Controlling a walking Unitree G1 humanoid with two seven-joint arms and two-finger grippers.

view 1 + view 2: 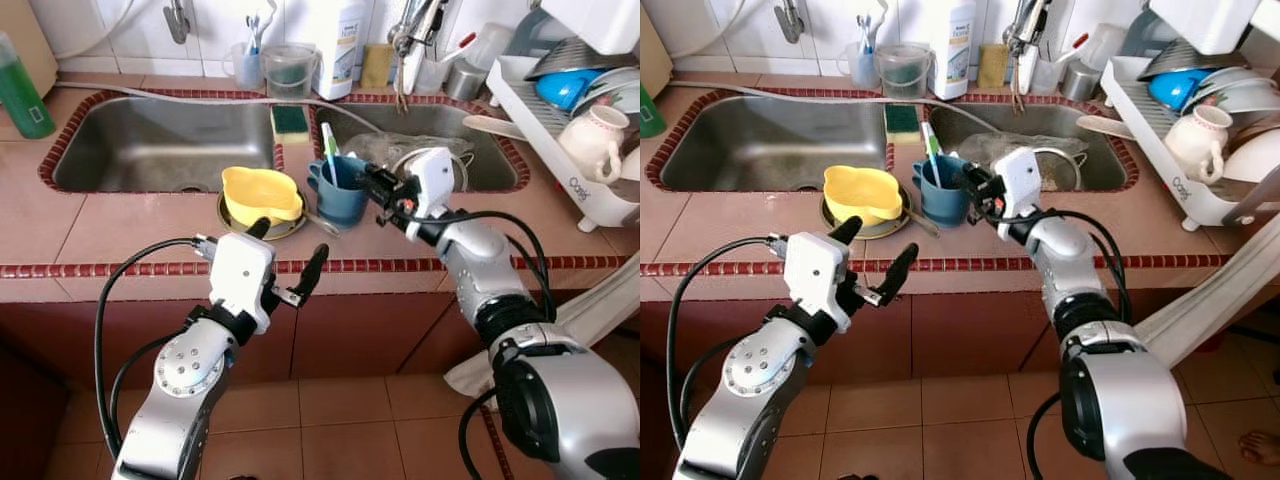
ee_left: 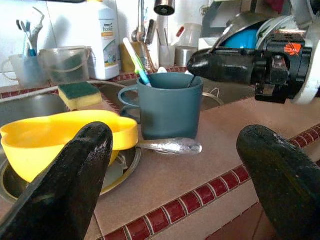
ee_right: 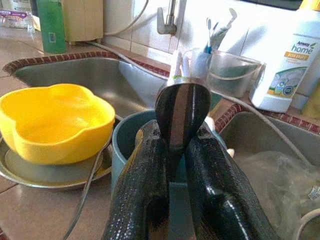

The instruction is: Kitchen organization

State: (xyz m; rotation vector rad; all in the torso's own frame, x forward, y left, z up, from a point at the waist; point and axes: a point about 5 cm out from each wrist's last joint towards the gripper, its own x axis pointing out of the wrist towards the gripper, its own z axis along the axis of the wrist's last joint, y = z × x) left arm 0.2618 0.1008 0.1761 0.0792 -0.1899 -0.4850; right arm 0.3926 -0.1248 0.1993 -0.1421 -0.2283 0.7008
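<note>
Two grippers are up at the worktop (image 1: 120, 225) front, with the blue mug (image 1: 338, 190) as landmark.

Head view: mug is dark teal-blue, handle toward the sink (image 1: 160, 140) divider, upright on the terracotta strip just in front of the double sink. Toothbrush-like sticks stand in it. Yellow bowl (image 1: 260, 192) sits on a metal plate (image 1: 240, 225) just left of the mug, nearly touching. Right gripper (image 1: 378, 188) is at the mug's right rim, fingers close together. Left gripper (image 1: 288, 262) hovers in front of the mug, over the red-tiled worktop edge (image 1: 400, 266), fingers spread wide, nothing between them. Dish rack (image 1: 570, 130) with crockery stands well right of the mug; bare worktop lies between them.

Left wrist view: mug rim is level, glaze matte. A metal spoon (image 2: 172, 146) lies at the mug's base, its end under the bowl side. Right gripper's black fingers (image 2: 220, 65) reach the mug's right rim.

Right wrist view: fingers (image 3: 150, 185) are pinched narrow on a shiny metal handle (image 3: 181, 112) standing over the mug's mouth. A white detergent bottle (image 3: 290, 65) stands behind the mug by the wall.
</note>
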